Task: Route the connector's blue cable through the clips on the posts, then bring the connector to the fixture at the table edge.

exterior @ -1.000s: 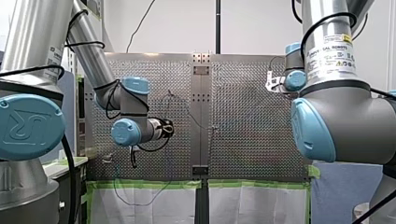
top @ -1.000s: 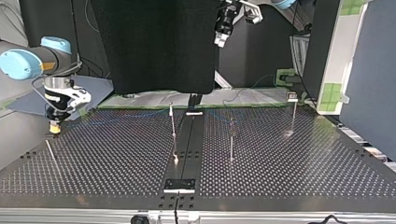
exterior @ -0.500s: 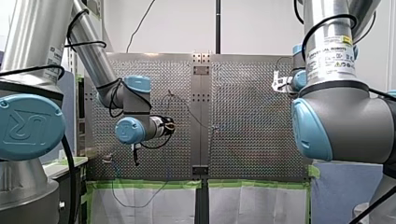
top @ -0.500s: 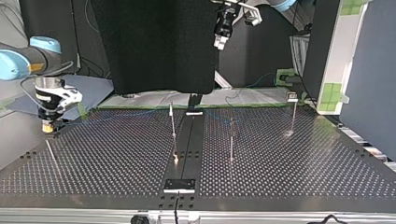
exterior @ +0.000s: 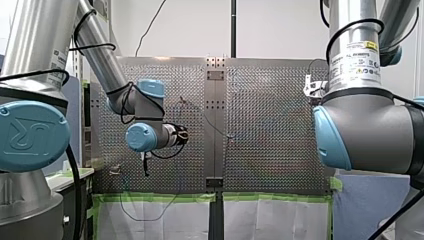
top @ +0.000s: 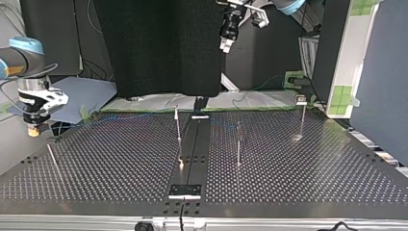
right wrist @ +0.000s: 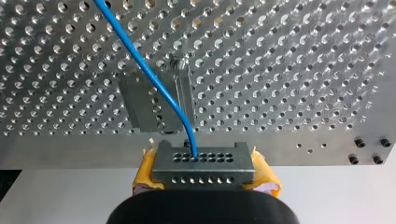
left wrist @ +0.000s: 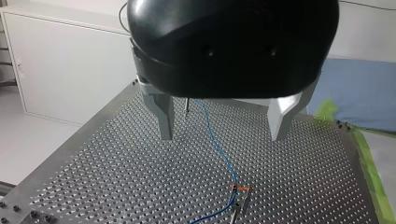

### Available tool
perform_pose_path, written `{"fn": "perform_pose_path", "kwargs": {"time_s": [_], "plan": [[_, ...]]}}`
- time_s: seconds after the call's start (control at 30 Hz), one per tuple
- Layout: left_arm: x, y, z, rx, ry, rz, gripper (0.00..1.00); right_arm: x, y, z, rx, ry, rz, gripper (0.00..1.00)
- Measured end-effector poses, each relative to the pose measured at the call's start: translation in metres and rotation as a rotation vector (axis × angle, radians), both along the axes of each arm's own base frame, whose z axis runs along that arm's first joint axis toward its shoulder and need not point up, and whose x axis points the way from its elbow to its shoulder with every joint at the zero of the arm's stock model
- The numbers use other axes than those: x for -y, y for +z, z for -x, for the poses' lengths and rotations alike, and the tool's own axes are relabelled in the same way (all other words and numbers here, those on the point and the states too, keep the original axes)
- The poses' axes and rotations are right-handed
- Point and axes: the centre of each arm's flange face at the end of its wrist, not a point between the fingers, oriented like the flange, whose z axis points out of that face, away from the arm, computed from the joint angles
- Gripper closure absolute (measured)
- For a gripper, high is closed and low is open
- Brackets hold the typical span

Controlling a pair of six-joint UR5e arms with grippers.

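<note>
Carrying connector (right wrist: 203,164) clamped between yellow pads (right wrist: 146,171) of right tool (right wrist: 204,173). Connector's long axis spans pad to pad, parallel to worktop (right wrist: 289,70) edge. Blue cable (right wrist: 154,79) leaves its face, runs ahead across grey block (right wrist: 140,109), likely fixture, just ahead of tool and inside edge. Right arm far nearer; next move looks like short advance. Left tool (left wrist: 223,136) fingers apart, empty, cable passing beneath. Since a second ago: right tool drifted outward past worktop edge; left tool barely shifted.
</note>
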Motion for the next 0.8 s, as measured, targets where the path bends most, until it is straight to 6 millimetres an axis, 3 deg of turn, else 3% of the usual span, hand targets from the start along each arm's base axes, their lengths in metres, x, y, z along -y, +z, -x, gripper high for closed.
{"fn": "perform_pose_path", "kwargs": {"time_s": [0.8], "plan": [[-0.002, -0.002, 0.001, -0.019, 0.003, -0.021, 0.00, 0.009, -0.016, 0.008, -0.010, 0.150, -0.021, 1.00]]}}
